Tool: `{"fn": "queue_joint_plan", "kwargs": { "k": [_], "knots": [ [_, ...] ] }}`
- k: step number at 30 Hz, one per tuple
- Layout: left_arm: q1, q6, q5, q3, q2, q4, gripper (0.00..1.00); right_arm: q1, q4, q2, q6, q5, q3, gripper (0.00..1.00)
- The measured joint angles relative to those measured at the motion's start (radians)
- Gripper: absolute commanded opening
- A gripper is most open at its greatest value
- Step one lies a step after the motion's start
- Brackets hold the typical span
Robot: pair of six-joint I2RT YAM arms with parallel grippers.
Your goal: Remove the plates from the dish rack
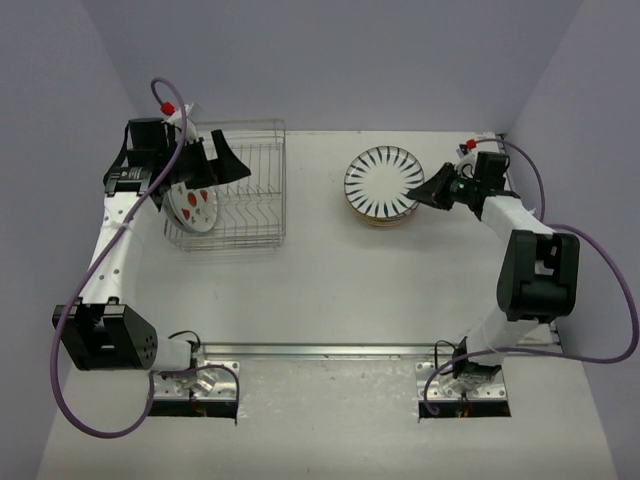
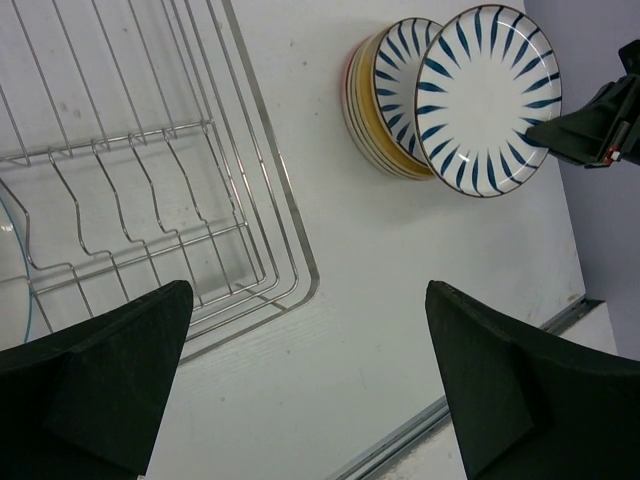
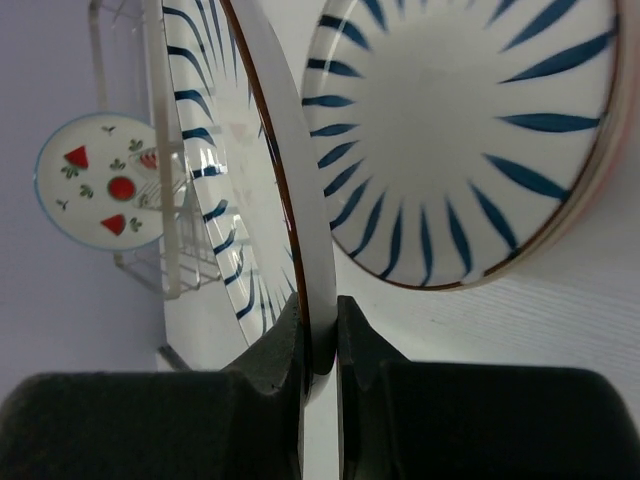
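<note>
The silver wire dish rack [image 1: 250,190] stands at the far left. Two white plates with red wedges [image 1: 195,207] stand upright, one behind the other, in its left end. My left gripper [image 1: 218,163] hovers open and empty above the rack; in its wrist view the fingers [image 2: 100,390] are spread wide over the rack's corner [image 2: 290,260]. My right gripper [image 1: 420,192] is shut on the rim of a white plate with dark radial stripes [image 1: 383,178] and holds it tilted just over a stack of plates [image 1: 380,221]. The right wrist view shows the pinched plate [image 3: 230,150] and the stack's striped top plate [image 3: 460,140].
Grey walls close in the table at the back and both sides. A metal rail [image 1: 320,350] runs along the near edge between the arm bases. A red-wedge plate [image 3: 105,190] and the rack [image 3: 170,275] show far off in the right wrist view.
</note>
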Motion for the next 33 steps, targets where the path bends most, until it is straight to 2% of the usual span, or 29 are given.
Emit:
{"fn": "queue_joint_plan", "kwargs": {
  "k": [8,10,13,17,19,26,30,31,33],
  "knots": [
    [0.001,-0.007,-0.046,0.0,-0.003,0.0,1.0,-0.028,-0.085,0.126,-0.012,0.117,0.095,0.0],
    [0.003,-0.008,-0.06,0.0,-0.006,-0.001,1.0,-0.028,-0.104,0.143,-0.018,0.127,0.111,0.03],
    [0.008,-0.01,-0.082,0.0,-0.015,-0.001,1.0,-0.028,-0.129,0.183,-0.026,0.136,0.151,0.25],
    [0.012,-0.01,-0.137,0.0,-0.037,-0.002,1.0,-0.028,-0.15,0.226,-0.042,0.135,0.215,0.66],
    [0.014,-0.01,-0.203,0.0,-0.052,-0.003,1.0,-0.029,-0.173,0.228,-0.056,0.139,0.237,0.76],
    [0.017,0.019,-0.499,0.0,-0.12,-0.01,1.0,-0.022,-0.289,0.224,-0.144,0.233,0.31,0.96],
    [0.02,0.039,-0.603,0.001,-0.135,-0.013,0.99,-0.005,-0.342,0.197,-0.209,0.339,0.321,0.99],
    [0.02,0.048,-0.625,0.007,-0.13,-0.024,0.98,0.002,-0.355,0.187,-0.225,0.364,0.321,0.99],
    [0.02,0.063,-0.66,0.03,-0.105,-0.048,0.84,0.013,-0.373,0.165,-0.253,0.401,0.321,0.99]
  ]
}}
